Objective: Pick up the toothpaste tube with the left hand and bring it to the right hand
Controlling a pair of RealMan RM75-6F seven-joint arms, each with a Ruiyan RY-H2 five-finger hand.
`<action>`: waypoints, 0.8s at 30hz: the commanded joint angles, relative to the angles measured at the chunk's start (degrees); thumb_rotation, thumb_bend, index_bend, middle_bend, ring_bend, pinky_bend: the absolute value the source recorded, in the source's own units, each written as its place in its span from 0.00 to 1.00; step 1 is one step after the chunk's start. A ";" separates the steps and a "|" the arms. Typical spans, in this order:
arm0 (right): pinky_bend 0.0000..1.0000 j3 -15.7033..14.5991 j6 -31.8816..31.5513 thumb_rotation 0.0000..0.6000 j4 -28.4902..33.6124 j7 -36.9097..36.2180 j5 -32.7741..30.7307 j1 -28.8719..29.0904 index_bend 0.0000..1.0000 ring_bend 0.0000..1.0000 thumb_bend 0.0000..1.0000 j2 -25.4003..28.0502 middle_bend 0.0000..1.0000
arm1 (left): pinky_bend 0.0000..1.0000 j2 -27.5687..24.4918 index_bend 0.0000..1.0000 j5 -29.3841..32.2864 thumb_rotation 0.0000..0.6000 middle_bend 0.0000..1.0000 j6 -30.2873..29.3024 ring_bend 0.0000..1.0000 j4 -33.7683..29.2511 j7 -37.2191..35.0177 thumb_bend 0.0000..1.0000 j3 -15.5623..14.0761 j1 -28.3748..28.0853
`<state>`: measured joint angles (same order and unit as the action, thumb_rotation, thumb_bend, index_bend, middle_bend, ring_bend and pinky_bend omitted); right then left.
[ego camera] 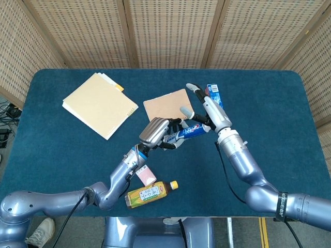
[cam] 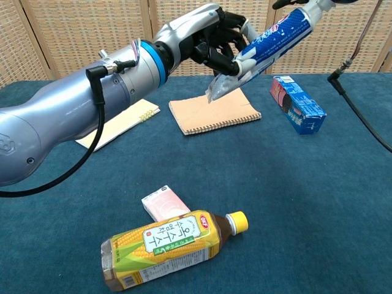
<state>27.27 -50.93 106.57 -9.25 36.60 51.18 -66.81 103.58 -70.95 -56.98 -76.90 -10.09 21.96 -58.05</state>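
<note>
Partly hidden — toothpaste tube (cam: 264, 48) in left robot hand (cam: 215, 41)

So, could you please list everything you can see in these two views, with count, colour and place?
toothpaste tube: one, blue and white, held above the table, tilted.
spiral notebook: one, tan, table centre, beneath the tube.
folders: a cream stack, far left of the table.
toothpaste box: one, blue and red, right of the notebook.
tea bottle: one, yellow cap, yellow-green label, lying at the near edge.
small packet: one, pink, touching the bottle's far side.
table: one, dark blue cloth.
wicker screens: tan, behind the table.
left hand: grips the tube's crimped end.
right hand: open fingers at the cap end.
</note>
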 commanded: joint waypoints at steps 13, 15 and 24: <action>0.00 0.72 1.13 0.00 1.44 -2.33 0.68 -0.25 0.00 0.00 0.00 -0.61 0.00 | 0.58 0.32 0.70 0.70 1.00 0.60 -0.40 0.52 -0.70 0.01 0.64 1.33 -0.44; 0.00 0.88 1.23 0.00 1.47 -2.95 0.88 -0.40 0.00 0.00 0.00 -0.80 0.00 | 0.58 0.33 0.70 0.80 1.00 0.60 -0.50 0.52 -0.81 0.16 0.64 1.45 -0.48; 0.00 2.04 2.90 0.00 1.70 -7.04 0.76 -1.46 0.00 0.00 0.00 -0.97 0.00 | 0.58 0.97 0.70 1.37 1.00 0.60 -0.90 0.52 -0.94 -0.04 0.64 1.89 -0.56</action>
<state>29.04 -48.40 108.24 -15.73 37.46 49.93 -67.77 104.52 -69.60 -57.85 -77.83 -10.11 23.82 -58.59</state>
